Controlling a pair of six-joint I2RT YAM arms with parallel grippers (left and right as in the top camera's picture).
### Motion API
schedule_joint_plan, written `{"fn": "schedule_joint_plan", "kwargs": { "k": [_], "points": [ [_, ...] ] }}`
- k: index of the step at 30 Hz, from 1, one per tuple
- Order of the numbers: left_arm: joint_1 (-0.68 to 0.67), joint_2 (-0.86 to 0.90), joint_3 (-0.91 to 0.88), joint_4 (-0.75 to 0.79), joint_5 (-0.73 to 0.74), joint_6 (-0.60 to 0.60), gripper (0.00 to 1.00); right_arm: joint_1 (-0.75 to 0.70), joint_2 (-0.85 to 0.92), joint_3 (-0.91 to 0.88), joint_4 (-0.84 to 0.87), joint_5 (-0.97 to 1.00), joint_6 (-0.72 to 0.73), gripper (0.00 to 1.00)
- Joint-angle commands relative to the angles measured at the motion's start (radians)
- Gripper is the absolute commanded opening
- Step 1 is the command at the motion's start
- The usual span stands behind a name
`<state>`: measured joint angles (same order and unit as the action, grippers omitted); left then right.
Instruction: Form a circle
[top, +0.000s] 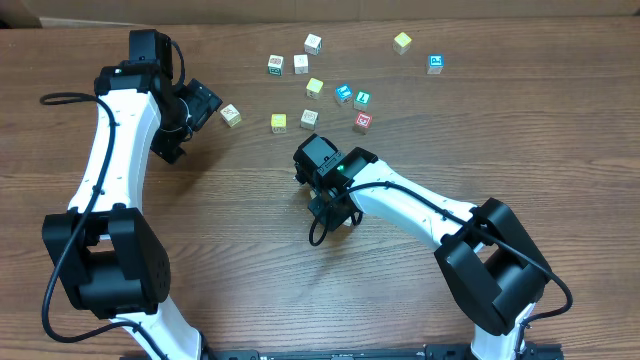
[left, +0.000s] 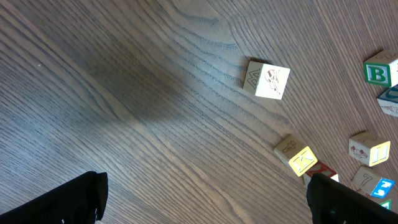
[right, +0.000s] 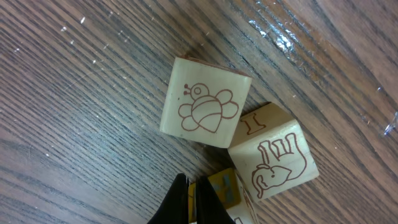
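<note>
The right end effector (right: 189, 190) has its two fingers pressed together with nothing between them. Its tips sit just beside a small yellow-faced wooden cube (right: 224, 186); whether they touch it cannot be told. Directly ahead of those tips lies the clump of cream wooden picture cubes (right: 249, 124) meant to grow into the circle. It consists of a bee-printed cube (right: 205, 106) with an elephant-printed cube (right: 277, 162) touching its corner. Seen from above, the other small wooden cubes (top: 315, 87) lie in a loose scatter beyond this end effector on the brown wood-grain surface (top: 250, 260), with wide gaps and no closed ring.

The likely trouble is in the pushing. A narrow closed tip that meets a cube off-centre would probably spin it rather than slide it. Because the bee and elephant cubes touch, a shove on one could drag the other out of place. The yellow-faced cube, so near the tips, could be knocked along by accident.

The left end effector (left: 205, 205) is spread fully and holds nothing. A cream cube with a printed top (left: 267, 81) lies ahead of it, well apart from both fingers. A broad sweep from this side could scatter the neighbouring cubes.
</note>
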<state>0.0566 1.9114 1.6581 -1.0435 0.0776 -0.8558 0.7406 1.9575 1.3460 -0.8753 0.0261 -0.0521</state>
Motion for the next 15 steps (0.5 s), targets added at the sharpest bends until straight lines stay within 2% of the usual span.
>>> {"fn": "schedule_joint_plan", "kwargs": {
  "k": [1,15],
  "points": [
    [-0.005,-0.01,0.007,0.001,-0.007,0.026,1.0,0.003,-0.001,-0.004,0.001,0.007,-0.002,0.04],
    [-0.005,-0.01,0.007,0.001,-0.007,0.026,1.0,0.003,-0.001,-0.004,-0.01,0.007,-0.002,0.04]
  ]
}}
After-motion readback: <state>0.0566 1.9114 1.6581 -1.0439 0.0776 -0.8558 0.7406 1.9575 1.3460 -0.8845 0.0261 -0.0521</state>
